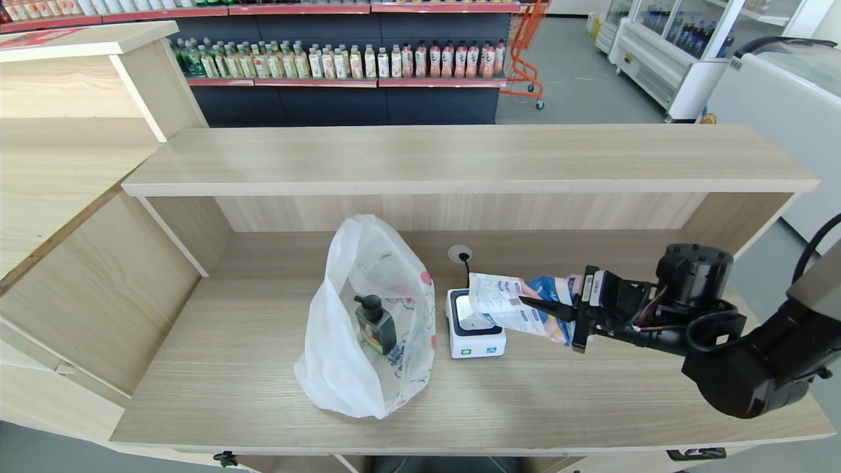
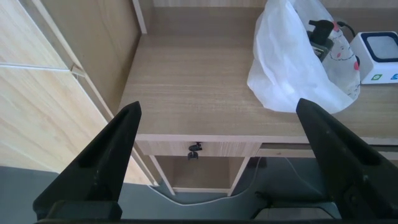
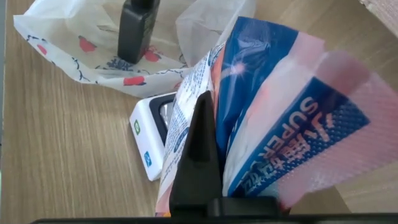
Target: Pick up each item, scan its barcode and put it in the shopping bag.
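Right tool [image 1: 535,305], arm level, clenches packet [image 1: 499,299] over scanner [image 1: 476,343]; left tool [image 2: 219,109] spread wide.

The packet [image 1: 499,299] clamped in the right gripper [image 1: 533,305] hides that gripper's far finger and covers part of the scanner [image 1: 478,343] just below the jaws' tips. Beyond the tips, the shopping bag's open mouth shows the base of the pump bottle [image 1: 376,325].

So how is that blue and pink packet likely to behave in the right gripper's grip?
Probably floppy: the packet creases and bulges where the right gripper pinches it above the scanner. Likely light for its size, since one end pinch holds it out. The glossy film may be slippery.
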Tool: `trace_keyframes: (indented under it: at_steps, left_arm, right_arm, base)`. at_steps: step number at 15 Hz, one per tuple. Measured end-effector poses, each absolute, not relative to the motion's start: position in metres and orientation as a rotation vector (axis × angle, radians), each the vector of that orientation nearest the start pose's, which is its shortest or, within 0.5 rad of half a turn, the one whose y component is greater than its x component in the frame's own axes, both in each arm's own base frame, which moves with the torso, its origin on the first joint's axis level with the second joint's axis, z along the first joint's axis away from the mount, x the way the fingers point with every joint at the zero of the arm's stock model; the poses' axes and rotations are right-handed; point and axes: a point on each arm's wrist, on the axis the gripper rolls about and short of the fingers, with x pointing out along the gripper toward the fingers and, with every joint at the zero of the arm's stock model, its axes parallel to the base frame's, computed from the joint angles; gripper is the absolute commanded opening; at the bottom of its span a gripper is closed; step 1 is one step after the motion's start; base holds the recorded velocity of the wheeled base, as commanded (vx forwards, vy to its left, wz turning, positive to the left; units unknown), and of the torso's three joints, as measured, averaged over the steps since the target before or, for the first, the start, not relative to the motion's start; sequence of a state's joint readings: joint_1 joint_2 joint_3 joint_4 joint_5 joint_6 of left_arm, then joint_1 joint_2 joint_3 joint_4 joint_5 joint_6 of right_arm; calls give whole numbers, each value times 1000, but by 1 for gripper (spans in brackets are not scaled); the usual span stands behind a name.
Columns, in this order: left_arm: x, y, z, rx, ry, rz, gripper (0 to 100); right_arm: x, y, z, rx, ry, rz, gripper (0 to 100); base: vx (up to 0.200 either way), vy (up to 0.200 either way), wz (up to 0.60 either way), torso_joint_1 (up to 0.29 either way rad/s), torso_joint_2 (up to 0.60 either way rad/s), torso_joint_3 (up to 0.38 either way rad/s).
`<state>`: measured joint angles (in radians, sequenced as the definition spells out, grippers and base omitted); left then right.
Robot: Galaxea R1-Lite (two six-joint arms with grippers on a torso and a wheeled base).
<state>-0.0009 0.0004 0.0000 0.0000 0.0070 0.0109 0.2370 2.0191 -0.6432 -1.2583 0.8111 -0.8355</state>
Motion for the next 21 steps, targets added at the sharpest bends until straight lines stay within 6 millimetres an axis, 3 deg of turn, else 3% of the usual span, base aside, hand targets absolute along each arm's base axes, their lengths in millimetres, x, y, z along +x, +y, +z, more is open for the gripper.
trace_keyframes:
  at_steps: [5, 13, 21]
  left_arm:
    - [-23, 0, 75, 11, 0, 6, 100]
    - [-23, 0, 75, 11, 0, 6, 100]
    - [-23, 0, 75, 11, 0, 6, 100]
  right_arm:
    - [331, 104, 85, -722, -366, 1057, 0]
    - [338, 101, 71, -726, -391, 1036, 0]
    - [363, 105, 71, -630, -339, 960, 0]
  base:
    - [0, 0, 0, 0, 0, 0]
    - [0, 0, 0, 0, 0, 0]
    - [0, 0, 0, 0, 0, 0]
